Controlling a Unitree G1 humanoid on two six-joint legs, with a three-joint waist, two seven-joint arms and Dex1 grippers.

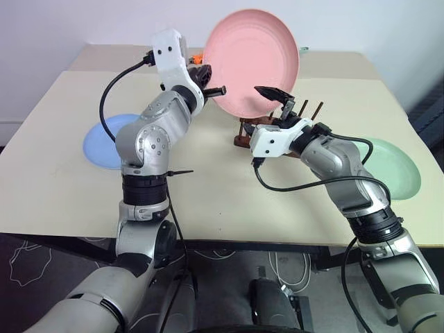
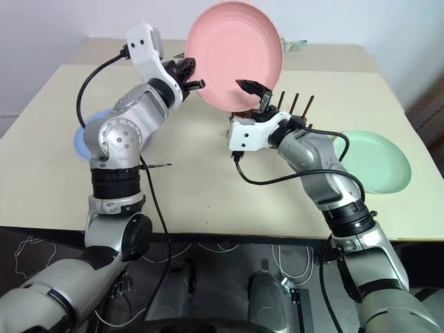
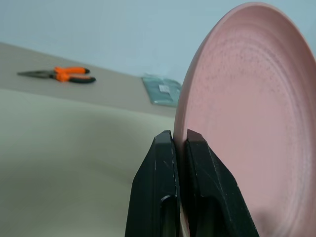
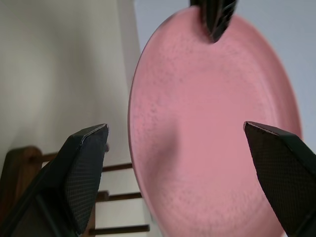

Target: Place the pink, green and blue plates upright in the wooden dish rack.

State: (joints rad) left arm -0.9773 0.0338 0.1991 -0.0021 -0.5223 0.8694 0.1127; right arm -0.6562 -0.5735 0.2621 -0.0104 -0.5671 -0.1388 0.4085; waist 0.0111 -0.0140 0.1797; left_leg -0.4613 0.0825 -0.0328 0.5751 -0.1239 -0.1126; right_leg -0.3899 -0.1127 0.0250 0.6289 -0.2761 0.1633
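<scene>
1. Left eye view shows the pink plate [image 1: 251, 61] lifted off the table [image 1: 208, 201] at the upper centre of the frame, standing almost on edge with its hollow face toward the camera.
2. Its left rim is pinched by the left gripper [image 1: 216, 90], whose two black fingers [image 3: 157, 187] press together on the rim's edge in the left wrist view.
3. Just below and right of the plate, the right gripper [image 1: 277, 101] stands with its jaws spread wide; in the right wrist view its fingertips [image 4: 86, 163] flank the plate's lower part without touching it.
4. Behind the right gripper, at centre frame, the wooden dish rack [image 1: 244, 132] sits on the table, its thin pegs rising behind the wrist, with no plate in it.
5. At the left edge of the table lies the blue plate [image 1: 100, 147], flat and partly hidden by the left arm.
6. On the right side lies the green plate [image 1: 395, 170], flat.
7. Orange-handled pliers [image 3: 61, 75] and a grey packet [image 3: 162, 90] lie on the far table.
</scene>
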